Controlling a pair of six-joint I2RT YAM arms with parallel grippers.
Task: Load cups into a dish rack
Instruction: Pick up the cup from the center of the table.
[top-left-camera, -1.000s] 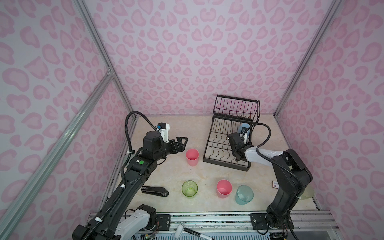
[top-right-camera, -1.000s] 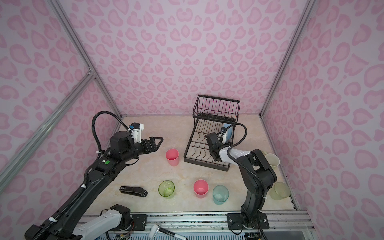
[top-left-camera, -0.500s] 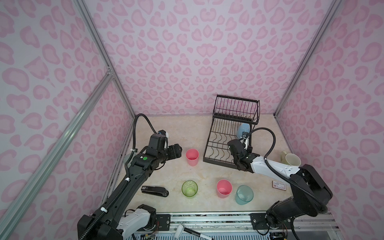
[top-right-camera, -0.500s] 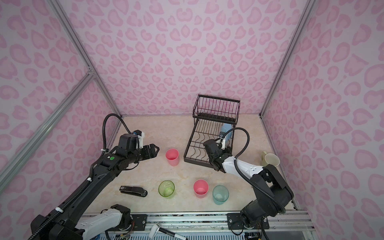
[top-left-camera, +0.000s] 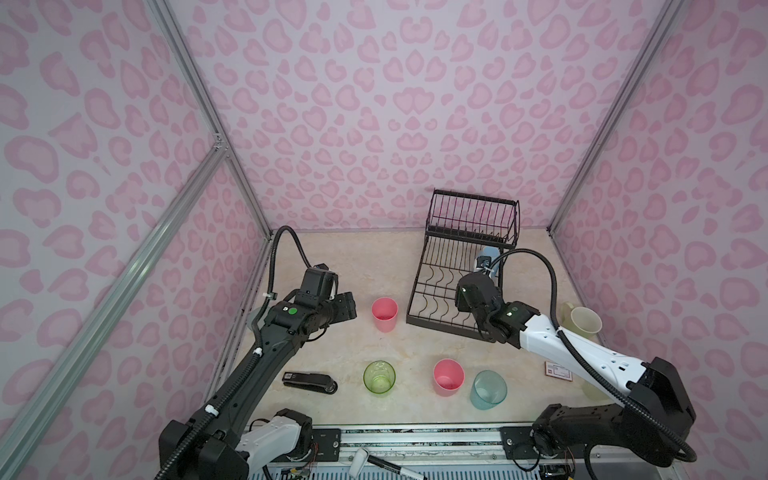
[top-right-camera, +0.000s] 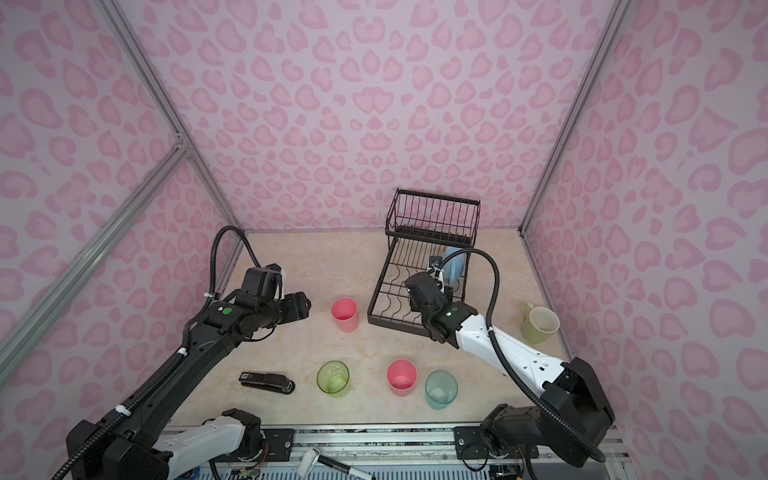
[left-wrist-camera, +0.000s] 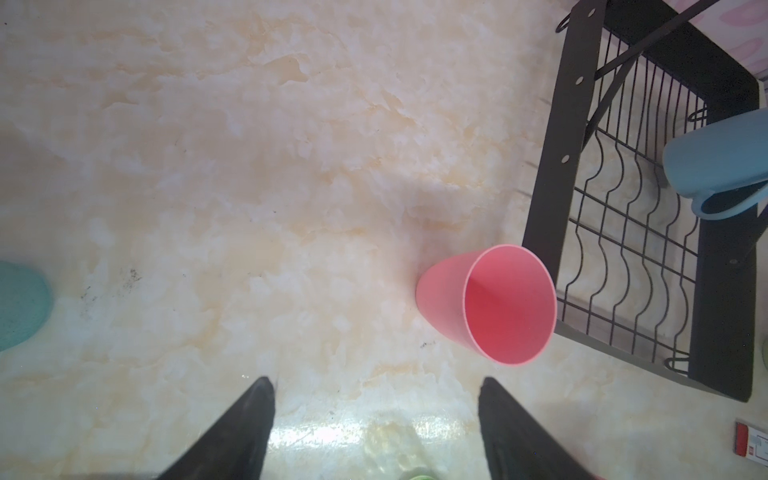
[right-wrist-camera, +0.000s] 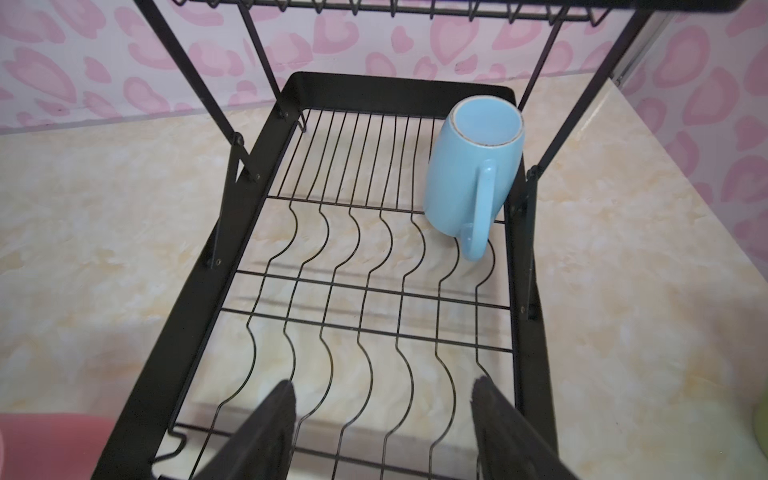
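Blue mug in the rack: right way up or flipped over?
Flipped over. The light blue mug shows its flat ringed base on top, resting on the lower grid of the dish rack.

Pink heart-print walls (top-left-camera: 374, 104) enclose a beige marble-patterned tabletop (top-left-camera: 353, 257).

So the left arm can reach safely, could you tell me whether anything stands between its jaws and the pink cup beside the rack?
Nothing visible does: only bare table lies between the left gripper, jaws apart, and the pink cup.
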